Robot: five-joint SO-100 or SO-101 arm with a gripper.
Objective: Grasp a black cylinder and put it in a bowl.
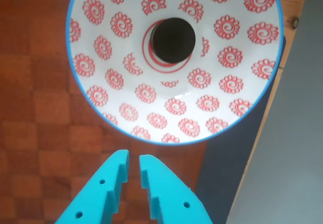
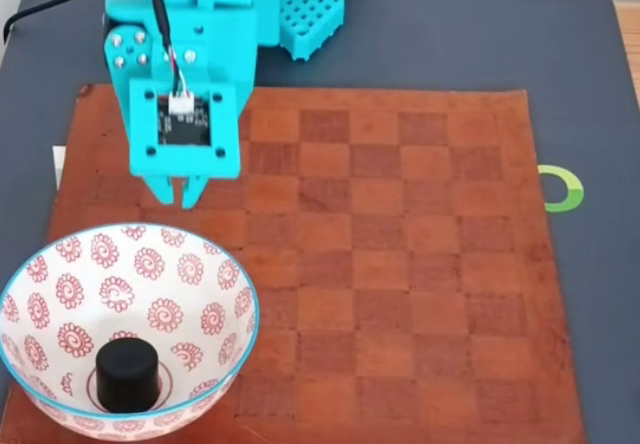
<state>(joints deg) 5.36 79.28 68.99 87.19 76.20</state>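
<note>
The black cylinder (image 1: 172,39) (image 2: 127,372) stands upright on the red rings at the centre of the bowl (image 1: 222,113) (image 2: 200,294), a white bowl with red spiral flowers and a light blue rim. My turquoise gripper (image 1: 133,164) (image 2: 184,195) hangs above the board just outside the bowl's rim, apart from it. Its fingers (image 1: 151,176) are almost together with only a narrow gap, and nothing is between them.
The bowl sits at the near left corner of a brown checkered board (image 2: 400,264) in the fixed view, on a dark grey mat (image 2: 580,84). A green ring mark (image 2: 562,188) lies on the mat to the right. The arm's base (image 2: 300,4) stands at the far edge.
</note>
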